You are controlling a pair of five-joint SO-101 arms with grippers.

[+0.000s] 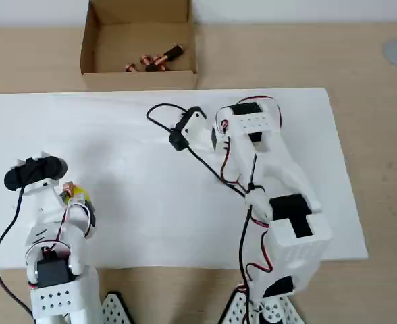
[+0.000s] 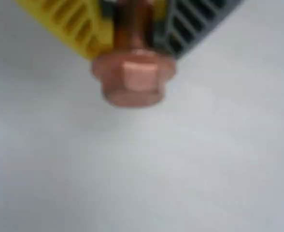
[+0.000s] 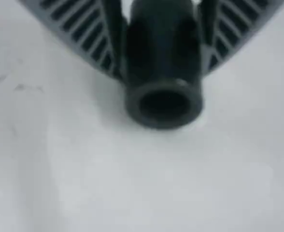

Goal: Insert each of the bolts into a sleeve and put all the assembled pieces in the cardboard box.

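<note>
From above, the cardboard box (image 1: 90, 54) sat at the top with finished pieces (image 1: 154, 62) inside. The left gripper (image 1: 72, 194) was at the lower left and the right gripper (image 1: 183, 133) was near the middle, well apart.

The left wrist view showed the left one pinching a copper bolt (image 2: 132, 79) by its stem.

The right wrist view showed the right one squeezing a dark sleeve (image 3: 163, 96). Its hole faced out, likely so the bolt could slide in.
</note>
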